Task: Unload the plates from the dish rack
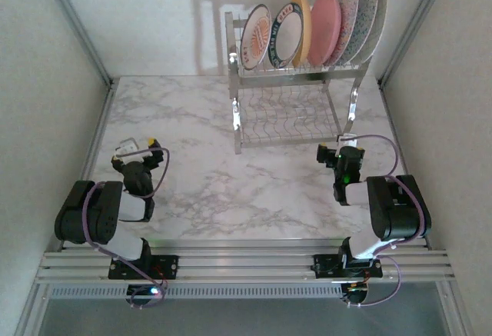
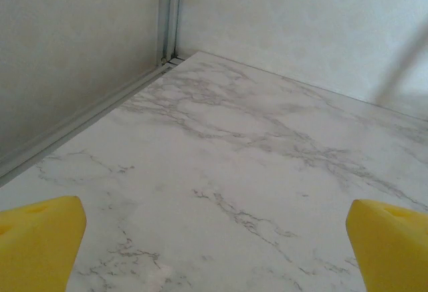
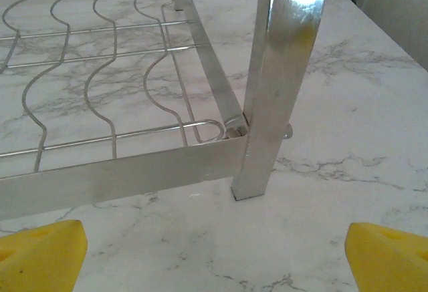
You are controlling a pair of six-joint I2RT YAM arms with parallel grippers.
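Observation:
The chrome dish rack (image 1: 296, 98) stands at the back right of the marble table. Several plates stand upright in its upper tier: a white one with an orange sunburst (image 1: 254, 38), a white one with a dark rim (image 1: 286, 34), a yellow one (image 1: 303, 24), a pink one (image 1: 326, 27), a floral one (image 1: 347, 9) and a grey speckled one (image 1: 374, 9). The lower tier holds nothing. My right gripper (image 1: 338, 151) (image 3: 214, 255) is open, low, just before the rack's front right leg (image 3: 267, 105). At the near left my left gripper (image 1: 138, 148) (image 2: 214, 252) is open over bare table.
Pale walls with metal corner posts (image 1: 77, 24) close in the table (image 1: 200, 144) on the left, back and right. An aluminium rail (image 1: 246, 263) carries both arm bases along the near edge. Open marble lies between the arms and left of the rack.

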